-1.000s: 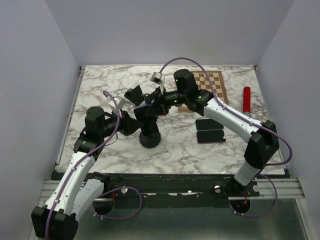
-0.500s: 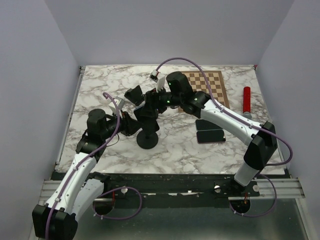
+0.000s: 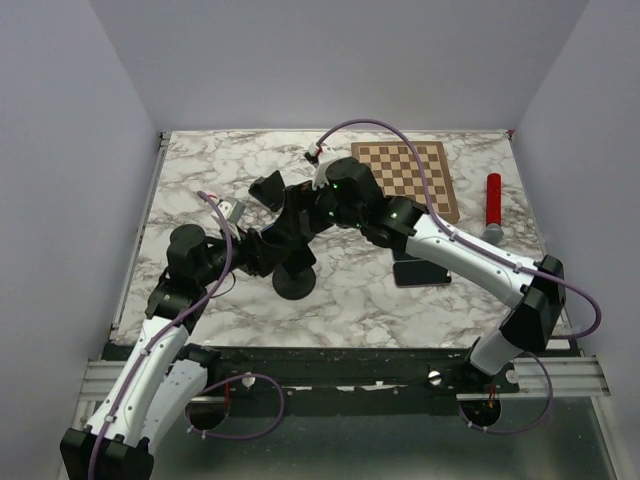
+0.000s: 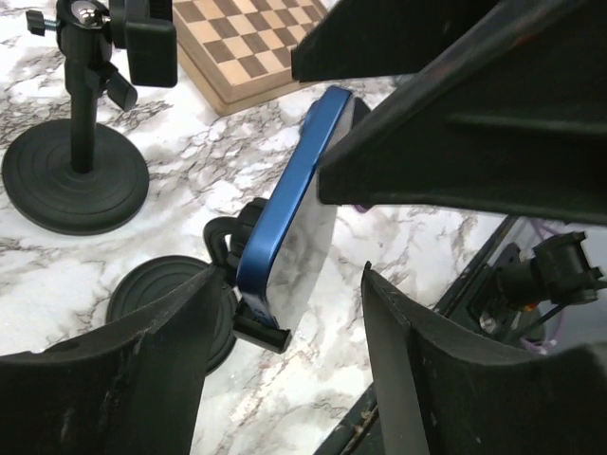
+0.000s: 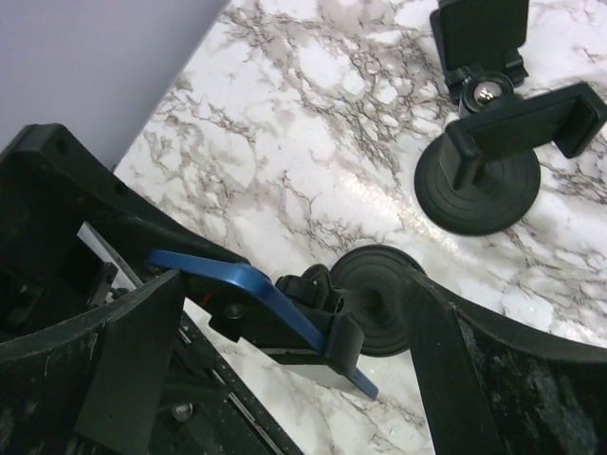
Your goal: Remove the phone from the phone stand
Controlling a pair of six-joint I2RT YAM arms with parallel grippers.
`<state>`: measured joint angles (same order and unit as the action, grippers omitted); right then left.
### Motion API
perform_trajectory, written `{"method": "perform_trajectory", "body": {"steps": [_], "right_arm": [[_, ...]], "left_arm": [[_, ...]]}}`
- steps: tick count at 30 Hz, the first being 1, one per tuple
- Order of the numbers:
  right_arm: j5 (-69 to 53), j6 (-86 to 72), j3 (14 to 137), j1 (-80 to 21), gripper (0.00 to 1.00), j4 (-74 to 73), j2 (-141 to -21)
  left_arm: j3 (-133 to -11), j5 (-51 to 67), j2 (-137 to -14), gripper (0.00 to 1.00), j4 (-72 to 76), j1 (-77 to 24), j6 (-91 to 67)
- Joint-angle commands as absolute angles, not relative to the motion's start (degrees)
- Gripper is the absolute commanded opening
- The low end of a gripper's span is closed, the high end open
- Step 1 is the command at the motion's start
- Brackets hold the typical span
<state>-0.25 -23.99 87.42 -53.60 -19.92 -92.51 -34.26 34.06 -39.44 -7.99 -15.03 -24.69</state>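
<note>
Phone [image 4: 285, 213] sits tilted, clamped in the phone stand [image 4: 159, 286].

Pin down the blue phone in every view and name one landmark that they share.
Left wrist: blue phone at centre, tilted, in its clamp.
Right wrist: lower centre, blue edge showing.
Top external: partly hidden by the arms, just above the stand's round black base.
Shared landmark: that base, lower left in left wrist, centre in right wrist.

The phone [image 4: 285, 237] — its top end lost behind the right gripper [image 4: 322, 118] — is only partly seen overhead.
</note>
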Motion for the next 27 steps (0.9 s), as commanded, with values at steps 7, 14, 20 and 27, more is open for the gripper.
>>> {"method": "perform_trajectory", "body": {"steps": [7,14,20,27], "right_arm": [[22.5,-26.9,89.0,-61.3,1.00,-25.5,-89.1],[31.0,-27.3,95.0,-67.0,1.00,-31.0,-92.7],[38.1,-29.4,103.0,-71.3,1.00,-36.2,-99.8],[47.2,-32.0,114.4,-73.8,1.00,-47.0,-109.3]], "left_arm": [[-37.6,24.7,-28.6,0.90,-18.3,-15.2,-23.2],[-41.9,-5.4,-14.4,0.96,-32.3,-15.2,-28.0],[-43.8,-10.5,-11.5,0.96,-33.9,-15.2,-27.3],[-42.6,-9.2,-12.0,0.97,-33.7,-15.2,-28.2]]}}
